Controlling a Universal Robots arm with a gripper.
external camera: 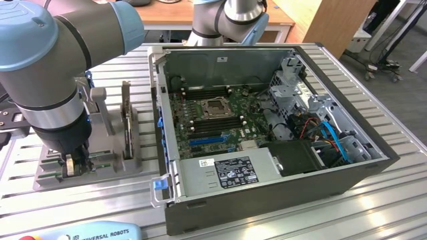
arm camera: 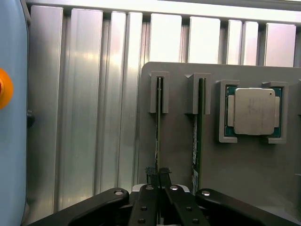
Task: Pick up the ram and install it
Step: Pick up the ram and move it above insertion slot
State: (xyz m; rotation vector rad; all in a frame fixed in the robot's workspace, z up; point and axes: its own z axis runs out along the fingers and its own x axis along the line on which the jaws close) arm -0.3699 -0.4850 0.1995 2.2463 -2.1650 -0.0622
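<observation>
The ram (arm camera: 158, 123) is a thin green stick standing on edge in a slot of the grey holder (arm camera: 244, 174). My gripper (arm camera: 159, 176) is down on it, and the black fingertips (arm camera: 151, 173) are pinched shut on its upper edge. A second stick (arm camera: 198, 127) stands in the neighbouring slot, untouched. In the exterior view the gripper (external camera: 70, 167) reaches down into the holder (external camera: 100, 172) at that view's left, beside the open computer case (external camera: 373, 150). The motherboard's long black memory slots (external camera: 200, 92) lie open inside the case.
A square silver processor chip (arm camera: 254, 111) rests in the holder next to the sticks. A dark flat part (external camera: 125, 120) stands upright in the holder. A blue teach pendant (external camera: 87, 232) lies at the table's front edge. The case walls rise around the motherboard.
</observation>
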